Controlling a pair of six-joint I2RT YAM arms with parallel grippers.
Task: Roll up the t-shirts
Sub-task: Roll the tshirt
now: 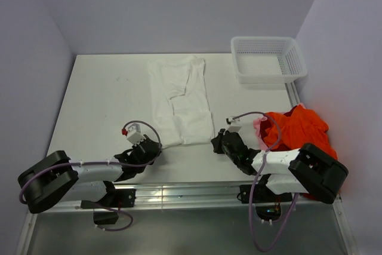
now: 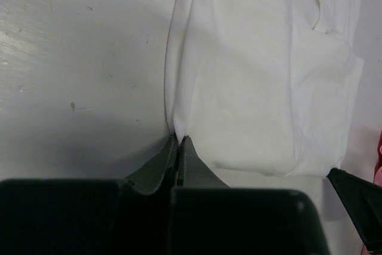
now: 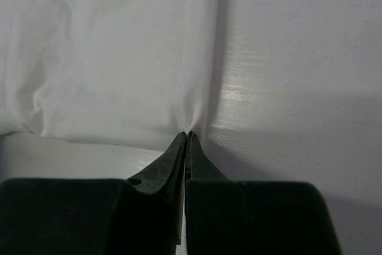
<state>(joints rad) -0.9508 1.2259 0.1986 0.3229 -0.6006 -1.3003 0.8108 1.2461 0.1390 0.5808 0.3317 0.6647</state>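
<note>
pale counter (image 1: 101,100) is carrying everything. nearest, the left hand (image 2: 179,140) and right hand (image 3: 188,135) are each pinching shut on a near hem corner of the white t-shirt (image 1: 182,97), which is lying folded in a long strip up the middle. rolling well is probably meaning lifting both corners level and turning them away together, keeping the roll tight. orange-red t-shirts (image 1: 298,126) are heaping at the right edge. farthest, the mesh basket (image 1: 296,63) is showing nothing inside.

White t-shirt (image 1: 182,100) lies folded lengthwise; orange-red t-shirts (image 1: 298,126) heaped at right.
</note>
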